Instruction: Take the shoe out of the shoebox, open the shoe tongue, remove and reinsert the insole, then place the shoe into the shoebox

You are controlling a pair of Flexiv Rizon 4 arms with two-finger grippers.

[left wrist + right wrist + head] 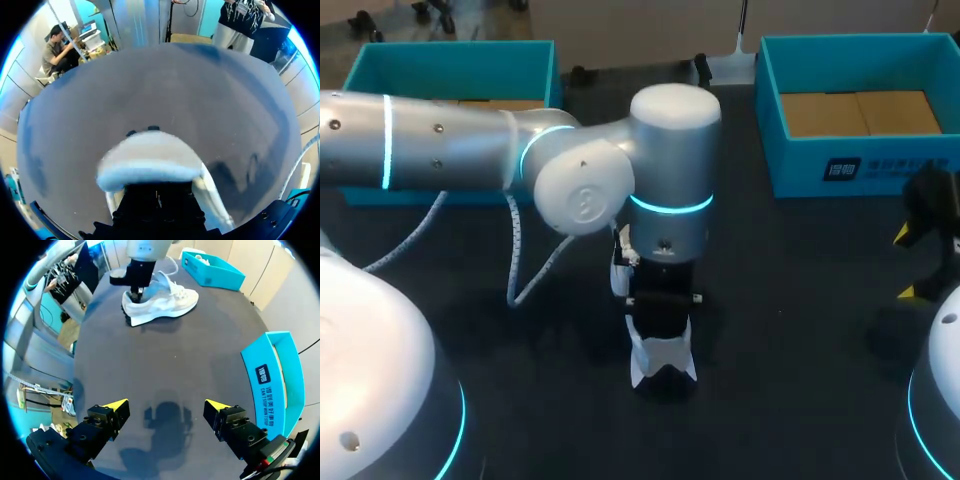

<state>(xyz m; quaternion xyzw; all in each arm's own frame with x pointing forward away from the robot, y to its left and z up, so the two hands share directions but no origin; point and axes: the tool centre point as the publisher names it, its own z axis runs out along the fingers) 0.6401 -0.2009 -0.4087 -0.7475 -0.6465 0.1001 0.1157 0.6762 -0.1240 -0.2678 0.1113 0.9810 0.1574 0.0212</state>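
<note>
At the middle of the dark surface [790,330] stands a white lace-up sneaker [165,300], upright on its sole and outside both boxes. Its heel points toward the robot and its toe toward the far edge. The silver left arm [450,140] comes in from the left side and bends down over the sneaker, hiding most of it in the head view. The left hand [660,310] is down at the heel end of the sneaker. In its own wrist view the white heel collar sits right ahead of it, and I cannot tell whether it has hold of the sneaker, though it is shut.

The right hand [166,407] hovers over bare surface at the right side, well apart from the sneaker. It is spread wide with nothing between its yellow tips.

A teal open-topped box [860,165] lies at the far right of the surface, near the right hand, with a brown cardboard floor showing inside. A second teal box [450,60] lies at the far left, beyond the left arm.
</note>
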